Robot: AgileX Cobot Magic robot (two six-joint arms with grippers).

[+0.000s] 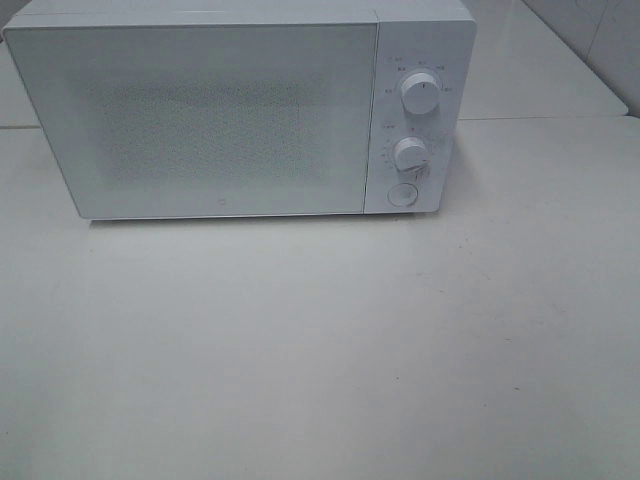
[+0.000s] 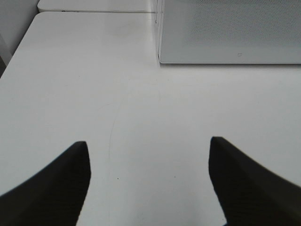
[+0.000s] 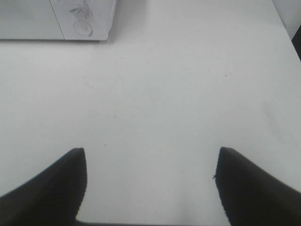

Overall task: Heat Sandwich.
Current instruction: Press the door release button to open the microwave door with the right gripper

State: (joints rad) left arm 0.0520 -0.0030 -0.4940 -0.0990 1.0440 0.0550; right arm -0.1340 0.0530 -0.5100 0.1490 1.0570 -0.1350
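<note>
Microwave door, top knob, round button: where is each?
Microwave door (image 1: 200,115): high view, middle of the panel.
Top knob (image 1: 419,93): high view, its face.
Round button (image 1: 402,194): high view, its centre.

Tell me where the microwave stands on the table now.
In the exterior high view the microwave stands at the far part of the table, left of centre, its knobs on its right end.

The left gripper (image 2: 148,141) hung over a white table (image 2: 84,75), its two dark fingers (image 2: 51,193) spread wide apart and tabletop showing between them. Ahead stood the lower front corner of a closed white microwave (image 2: 225,55), its speckled window (image 2: 235,19) facing the gripper. A faint curved scratch (image 2: 113,127) crossed the tabletop.
</note>
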